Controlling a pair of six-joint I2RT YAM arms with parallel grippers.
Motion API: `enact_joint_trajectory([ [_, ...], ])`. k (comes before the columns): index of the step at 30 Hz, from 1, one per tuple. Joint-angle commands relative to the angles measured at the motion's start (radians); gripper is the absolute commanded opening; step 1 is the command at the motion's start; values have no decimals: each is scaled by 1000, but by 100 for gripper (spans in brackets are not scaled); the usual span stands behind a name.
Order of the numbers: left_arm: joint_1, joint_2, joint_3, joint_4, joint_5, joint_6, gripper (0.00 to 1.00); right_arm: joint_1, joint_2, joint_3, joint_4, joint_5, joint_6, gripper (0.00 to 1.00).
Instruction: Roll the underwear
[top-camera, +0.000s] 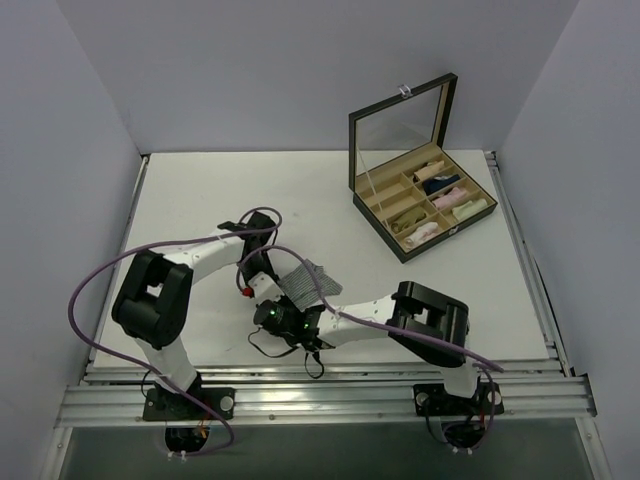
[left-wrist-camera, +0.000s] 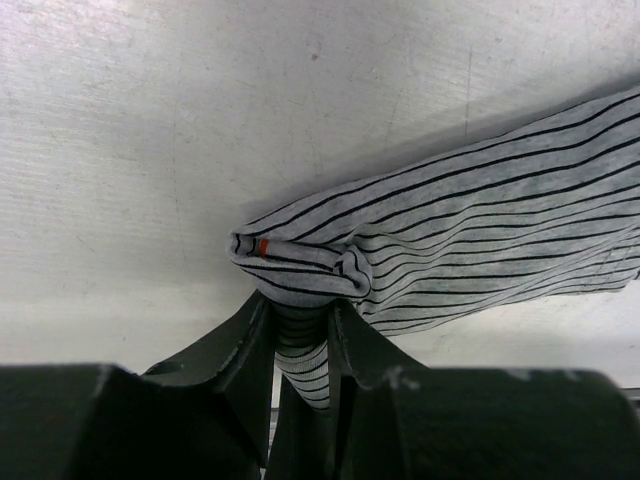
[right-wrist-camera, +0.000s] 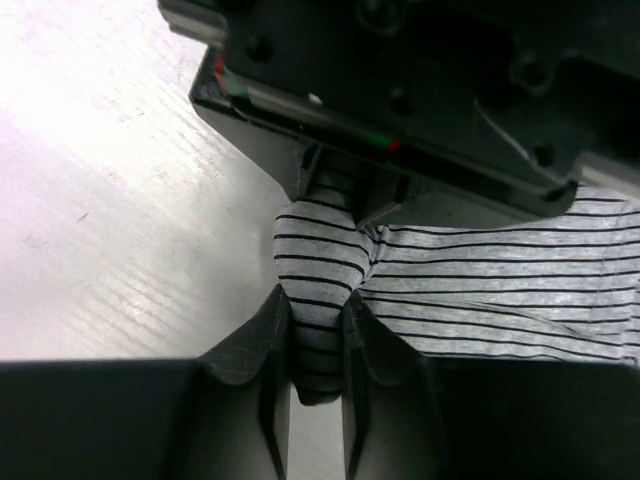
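The underwear is grey cloth with dark pinstripes. It lies on the white table left of centre, between the two arms. My left gripper comes from the far side and my right gripper from the near side. Both hold the same bunched left end. In the left wrist view the jaws are shut on a fold of the underwear, which has a small red mark at its tip. In the right wrist view the jaws are shut on the underwear. The left gripper pinches it just beyond.
A dark box with an open mirrored lid stands at the back right, its compartments holding small rolled garments. An aluminium rail runs along the near table edge. White walls enclose the table on three sides.
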Motion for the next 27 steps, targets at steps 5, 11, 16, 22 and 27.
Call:
enact_joint_trajectory([
  [5, 103, -94, -37, -111, 8, -8, 48, -107, -96, -297, 266, -397, 241, 0],
  [11, 140, -182, -63, -69, 28, 10, 56, -182, -77, -441, 439, -573, 349, 0],
  [16, 135, -235, -137, 27, 76, 1, 60, -236, -16, -474, 512, -692, 389, 0],
  [22, 132, -269, -183, 130, 93, -4, 62, -253, 32, -458, 536, -774, 401, 0],
  [27, 128, -288, -197, 176, 85, -12, 64, -257, 45, -429, 521, -799, 398, 0],
])
